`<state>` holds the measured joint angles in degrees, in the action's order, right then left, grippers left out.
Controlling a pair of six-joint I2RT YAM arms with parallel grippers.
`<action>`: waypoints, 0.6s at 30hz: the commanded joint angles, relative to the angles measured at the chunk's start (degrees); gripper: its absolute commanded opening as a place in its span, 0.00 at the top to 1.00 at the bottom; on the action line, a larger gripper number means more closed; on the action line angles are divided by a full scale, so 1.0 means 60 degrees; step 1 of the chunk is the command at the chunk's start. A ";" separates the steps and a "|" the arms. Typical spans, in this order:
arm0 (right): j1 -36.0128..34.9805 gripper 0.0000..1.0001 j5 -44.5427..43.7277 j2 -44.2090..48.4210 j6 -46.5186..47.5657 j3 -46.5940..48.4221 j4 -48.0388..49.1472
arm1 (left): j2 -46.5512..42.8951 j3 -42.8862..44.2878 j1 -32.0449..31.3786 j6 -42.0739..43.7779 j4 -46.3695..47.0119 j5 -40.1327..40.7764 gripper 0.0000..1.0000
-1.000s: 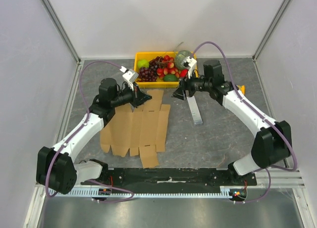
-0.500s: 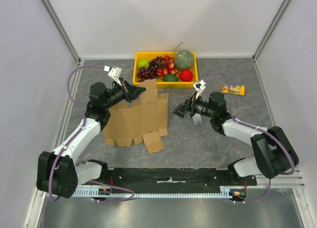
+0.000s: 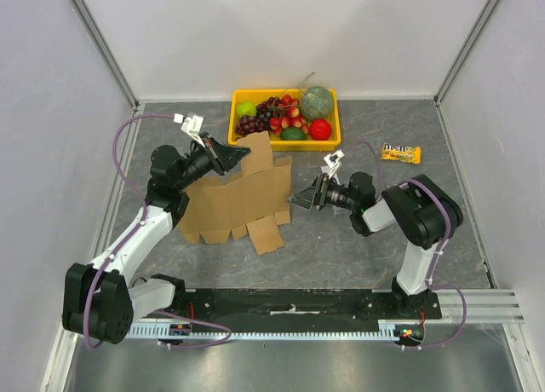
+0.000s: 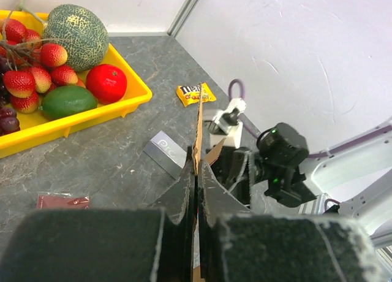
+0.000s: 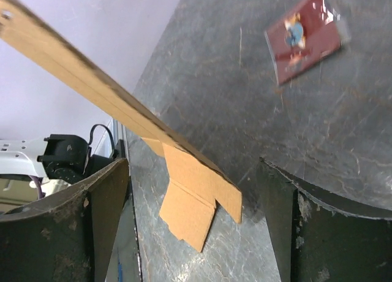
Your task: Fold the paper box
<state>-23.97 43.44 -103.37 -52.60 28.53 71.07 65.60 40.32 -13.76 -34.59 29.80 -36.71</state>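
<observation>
Surface: grey mottled table (image 3: pixel 341 256) inside white enclosure walls.
Workpiece: paper box (image 3: pixel 230 206), an unfolded sheet; near flaps rest on the table, far edge raised, panels tilted.
Right side: right gripper (image 3: pixel 298 198) sits low, just beside the sheet's right edge; jaws wide, holding nothing.
Left side: left gripper (image 3: pixel 234 153) is pinched onto the raised far edge.
Hazard: one narrow pinch carries the sheet; a push from the right may pivot it, pull it free, or buckle a panel off its score line.
Far end: yellow tray (image 3: pixel 334 143) is close behind; a swinging sheet could strike it.
</observation>
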 commanded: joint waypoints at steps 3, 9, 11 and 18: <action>-0.0473 0.09 0.0568 -0.1067 -0.0521 0.0649 0.4591 | -0.0197 0.0019 0.0081 -0.0256 0.0424 -0.0298 0.98; -0.0781 0.11 0.0421 -0.1286 -0.0330 0.0942 0.4576 | -0.0153 0.0034 0.0140 -0.0256 0.0394 -0.0342 0.98; -0.0781 0.12 0.0436 -0.1316 -0.0359 0.1015 0.4576 | -0.0123 0.0034 0.0154 -0.0241 0.0380 -0.0342 0.98; -0.0913 0.39 0.0582 -0.1345 -0.0623 0.1323 0.4620 | -0.0109 -0.0069 0.0301 -0.0270 0.0350 -0.0225 0.98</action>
<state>-28.77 45.45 -110.78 -55.86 34.52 72.95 65.60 40.32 -12.67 -34.72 30.13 -37.60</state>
